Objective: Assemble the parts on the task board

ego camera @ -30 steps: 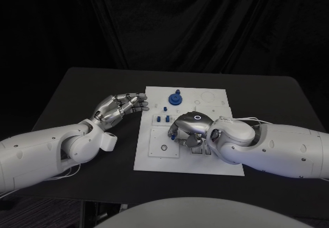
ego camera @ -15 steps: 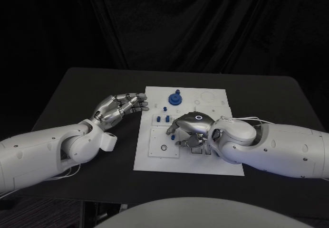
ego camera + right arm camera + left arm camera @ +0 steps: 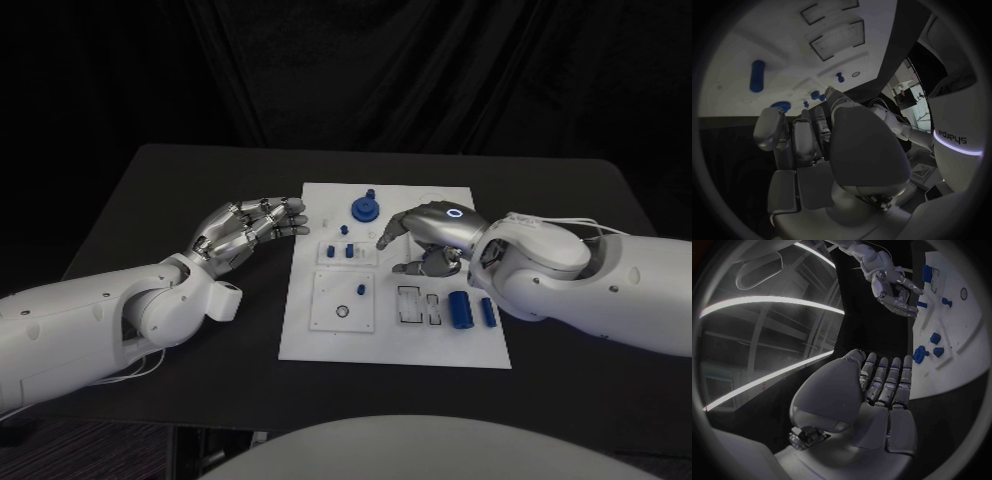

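Observation:
The white task board [image 3: 320, 335] lies in the middle of the table. A blue gear-like part [image 3: 366, 208] stands near its far edge, small blue pegs [image 3: 342, 250] sit left of centre, and one more peg [image 3: 361, 288] stands nearer. Two blue cylinders [image 3: 472, 309] lie at the board's right side beside empty slots [image 3: 413, 305]. My right hand [image 3: 427, 238] hovers over the board's far right part, fingers curved down toward the board's middle, nothing in it [image 3: 811, 135]. My left hand [image 3: 254, 227] hovers open at the board's left edge, fingers stretched [image 3: 882, 382] toward the gear [image 3: 921, 354].
A dark ring [image 3: 343, 311] sits in the board's near left panel. Black table [image 3: 173, 180] surrounds the board, with free room along the far edge and near left. A white cable [image 3: 577, 225] runs along my right arm.
My right hand has risen from the board's middle and drawn back toward the far right, uncovering the two blue cylinders and the slots. The left hand has stayed put.

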